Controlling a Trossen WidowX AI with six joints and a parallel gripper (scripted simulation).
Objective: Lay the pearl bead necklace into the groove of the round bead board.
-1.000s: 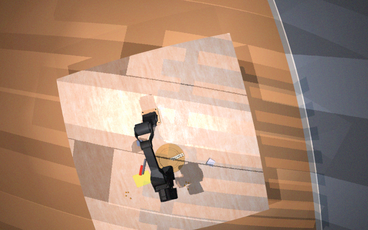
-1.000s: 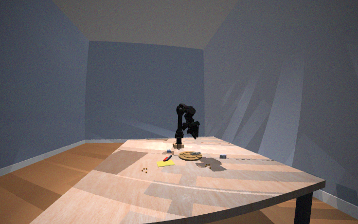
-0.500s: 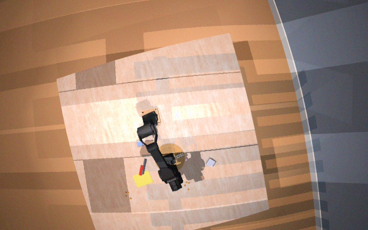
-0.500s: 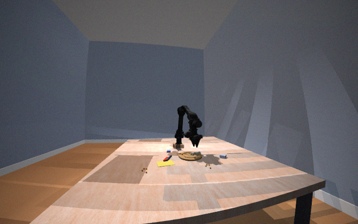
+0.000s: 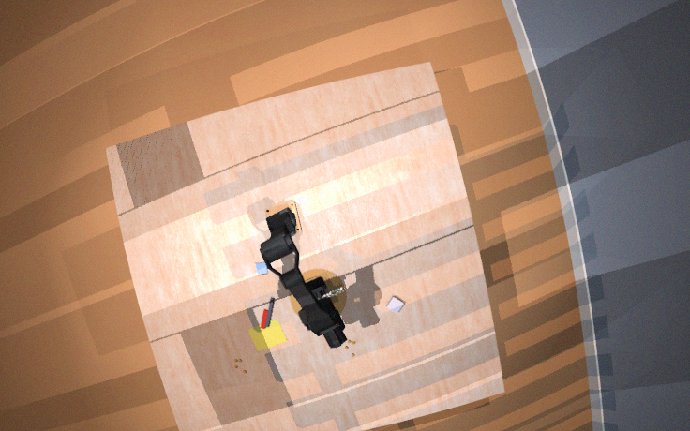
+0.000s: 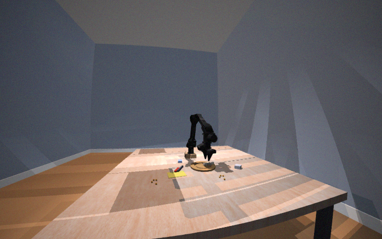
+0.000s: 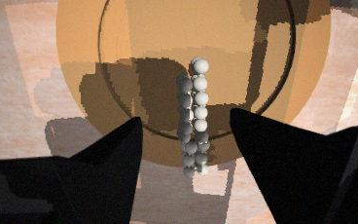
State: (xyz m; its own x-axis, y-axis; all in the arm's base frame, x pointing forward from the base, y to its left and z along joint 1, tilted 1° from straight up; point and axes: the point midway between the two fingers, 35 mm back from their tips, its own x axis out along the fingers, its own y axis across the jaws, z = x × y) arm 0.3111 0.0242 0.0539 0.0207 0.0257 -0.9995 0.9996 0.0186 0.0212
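Note:
The pearl bead necklace [image 5: 335,292] [image 6: 208,163] [image 7: 200,97] lies as a narrow, elongated loop of two close rows on the round bead board [image 5: 296,304] [image 6: 198,167] [image 7: 78,44]. It crosses the thin dark groove, with one end inside the ring and the other at the board's edge. My gripper [image 6: 207,159] [image 7: 186,120] is open and points down above the necklace. In the wrist view the two rows appear between the fingertips, with a gap on each side. The arm hides part of the board and the fingertips in the top view.
A white box [image 5: 395,304] [image 6: 237,167] lies beyond the board on the right. A yellow sheet [image 5: 268,337] [image 6: 177,175] and a red and dark pen-like object [image 5: 264,319] [image 6: 177,169] lie left. A small blue block [image 5: 261,268] [image 6: 179,161] lies near the arm. Small orange balls lie in two groups.

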